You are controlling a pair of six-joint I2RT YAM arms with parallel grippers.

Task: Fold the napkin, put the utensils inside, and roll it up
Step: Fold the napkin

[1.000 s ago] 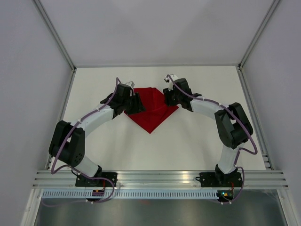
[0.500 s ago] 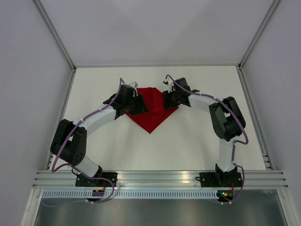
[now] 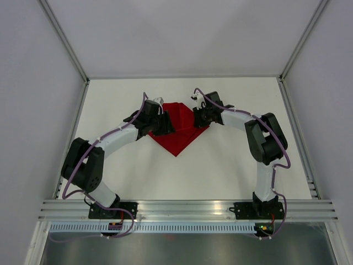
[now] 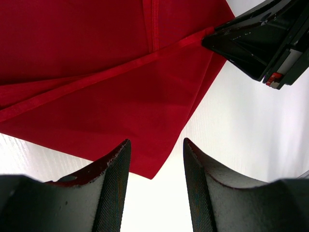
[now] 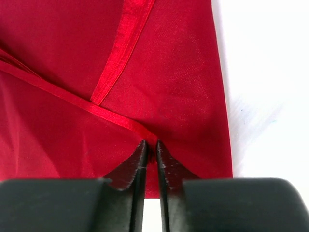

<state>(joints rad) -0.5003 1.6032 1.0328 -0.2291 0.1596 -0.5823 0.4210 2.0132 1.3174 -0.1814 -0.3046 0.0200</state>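
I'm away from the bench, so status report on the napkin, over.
Left fingers open over a corner of the napkin. Right fingers pinched on its hem. Napkin partly folded, flat. Nothing in the way.

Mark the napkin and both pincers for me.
napkin (image 3: 177,135), top view, middle of the folded red cloth.
left pincer (image 4: 156,141), left wrist view, midway between its open fingertips, above the napkin's corner.
right pincer (image 5: 151,145), right wrist view, midway between its fingertips, pinched on the napkin's hem.
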